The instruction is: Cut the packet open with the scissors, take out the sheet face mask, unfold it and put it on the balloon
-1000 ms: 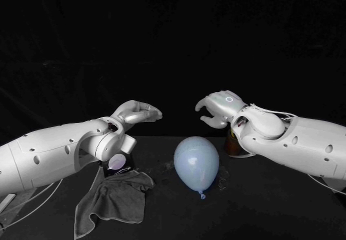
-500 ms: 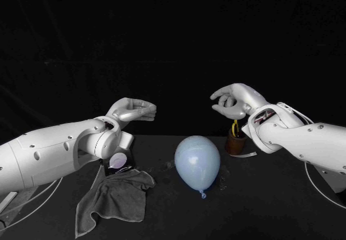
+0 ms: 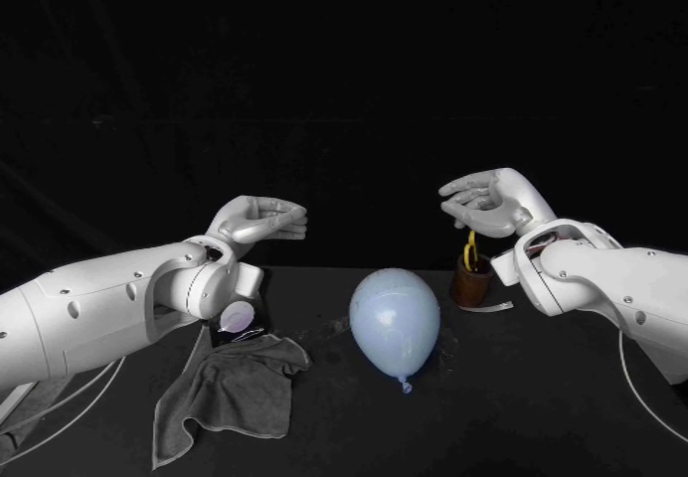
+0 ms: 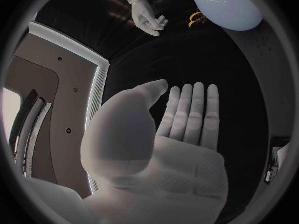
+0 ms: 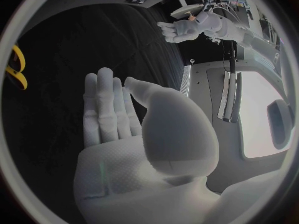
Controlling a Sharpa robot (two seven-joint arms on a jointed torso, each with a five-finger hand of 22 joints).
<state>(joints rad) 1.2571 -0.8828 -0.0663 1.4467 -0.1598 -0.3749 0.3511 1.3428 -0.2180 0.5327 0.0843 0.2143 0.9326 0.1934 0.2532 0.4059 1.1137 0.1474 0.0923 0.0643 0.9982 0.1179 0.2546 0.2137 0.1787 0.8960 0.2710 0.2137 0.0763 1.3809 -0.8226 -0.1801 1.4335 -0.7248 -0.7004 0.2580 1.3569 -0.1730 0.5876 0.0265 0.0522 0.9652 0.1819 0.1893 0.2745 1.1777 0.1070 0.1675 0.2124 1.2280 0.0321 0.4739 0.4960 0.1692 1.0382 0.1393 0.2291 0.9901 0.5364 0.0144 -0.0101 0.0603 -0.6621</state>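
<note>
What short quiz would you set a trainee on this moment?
1. Fill in: the yellow-handled scissors stand in a brown ____.
2. True or false: the left hand and the right hand both hold nothing.
3. Which lies on the left arm's side of the balloon? A) grey cloth B) a bowl C) scissors
Key: 1 cup; 2 true; 3 A.

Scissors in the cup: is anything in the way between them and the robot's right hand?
Nothing visible is. The right hand hangs open above the scissors, whose yellow handles stick up from the brown cup. The balloon lies off to one side.
</note>
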